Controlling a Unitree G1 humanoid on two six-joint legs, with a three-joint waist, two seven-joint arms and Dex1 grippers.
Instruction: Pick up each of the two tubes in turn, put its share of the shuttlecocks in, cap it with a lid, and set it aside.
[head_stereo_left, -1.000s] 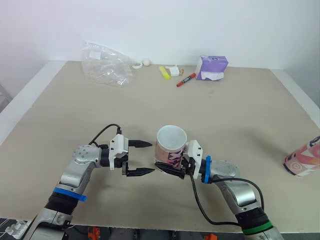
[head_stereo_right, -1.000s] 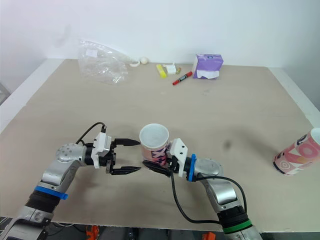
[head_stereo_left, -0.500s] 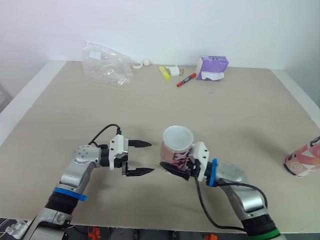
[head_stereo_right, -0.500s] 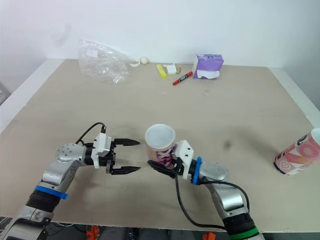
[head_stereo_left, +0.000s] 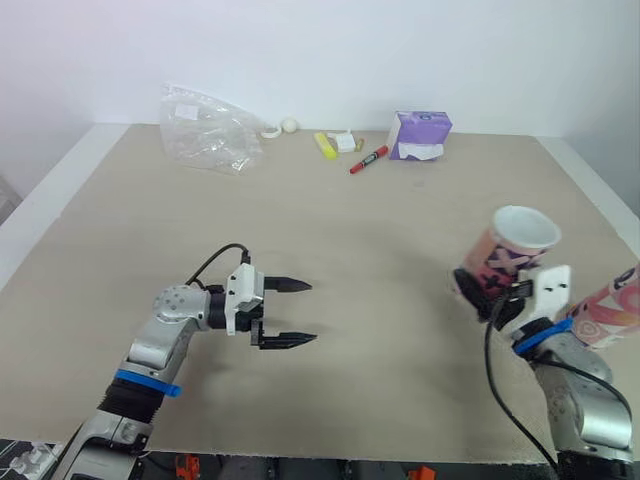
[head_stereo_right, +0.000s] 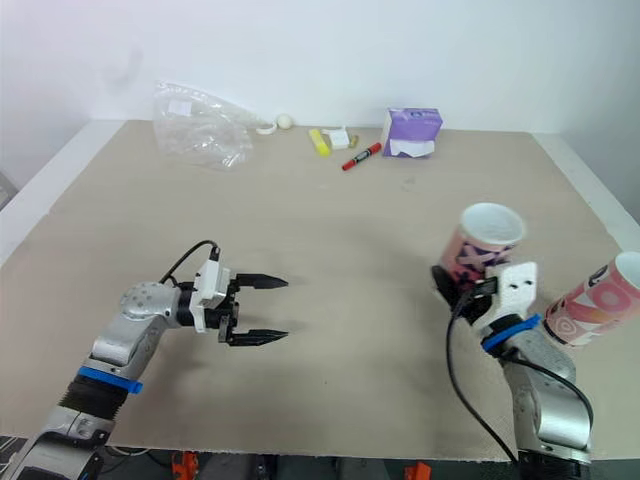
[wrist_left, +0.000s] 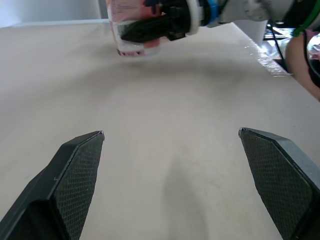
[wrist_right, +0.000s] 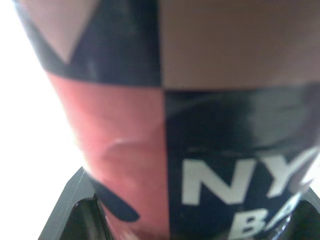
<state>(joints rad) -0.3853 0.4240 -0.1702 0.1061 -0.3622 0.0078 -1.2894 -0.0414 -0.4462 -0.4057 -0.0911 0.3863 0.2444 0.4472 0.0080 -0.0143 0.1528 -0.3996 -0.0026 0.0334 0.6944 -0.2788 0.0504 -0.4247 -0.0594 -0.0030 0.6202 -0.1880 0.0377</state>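
Note:
My right gripper (head_stereo_left: 487, 296) is shut on a pink-and-black patterned tube (head_stereo_left: 504, 255) with a white lid on its top, held upright and a little tilted at the right side of the table. A second pink tube (head_stereo_left: 608, 312) with a white lid stands just to its right near the table's edge. In the right wrist view the held tube (wrist_right: 175, 110) stands between the fingers (wrist_right: 75, 205). My left gripper (head_stereo_left: 288, 313) hovers open and empty over the front left of the table, its fingers (wrist_left: 75, 165) spread wide.
Along the far edge lie a crumpled clear plastic bag (head_stereo_left: 208, 129), a yellow marker (head_stereo_left: 327, 145), a red marker (head_stereo_left: 365, 160) and a purple tissue box (head_stereo_left: 421, 135). A person's hand (wrist_left: 302, 60) shows beyond the table's edge in the left wrist view.
My right gripper has carried the capped tube from the middle front of the table far to the right, beside the second tube. The left gripper has stayed open in place.

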